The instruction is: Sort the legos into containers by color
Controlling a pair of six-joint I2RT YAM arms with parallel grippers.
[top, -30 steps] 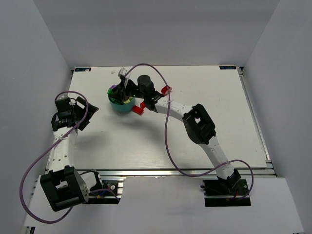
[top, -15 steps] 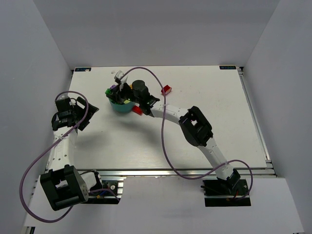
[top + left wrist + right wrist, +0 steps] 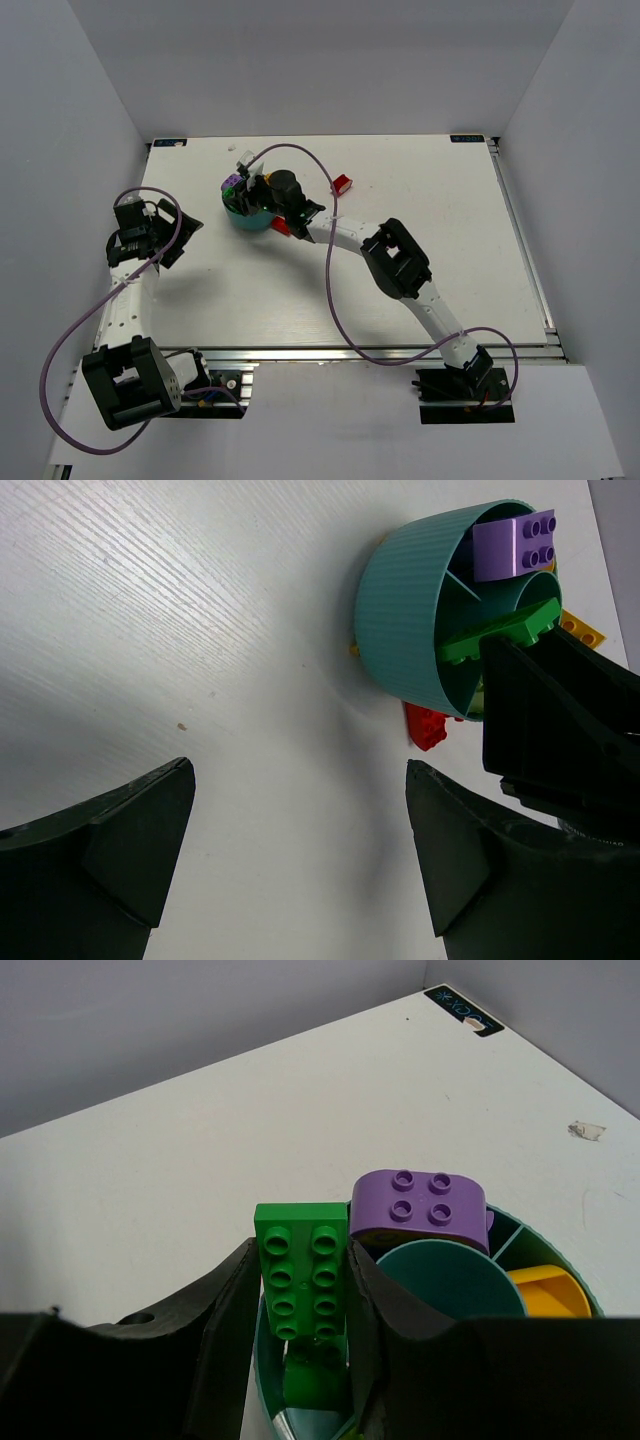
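Over the teal cup, at the far left of the table, the right gripper pinches a flat green plate by its long sides. The studs face the wrist camera and the plate's lower end is within the rim. A rounded purple brick sits just behind the plate, beside the central tube. A yellow brick lies in a compartment to the right. A red brick lies on the table just beside the cup, under the right arm, and a second red brick lies apart, nearer the far edge. The left gripper hangs well left of the cup, jaws spread wide. Open table stretches right and toward the arm bases, and the far edge is near the cup.
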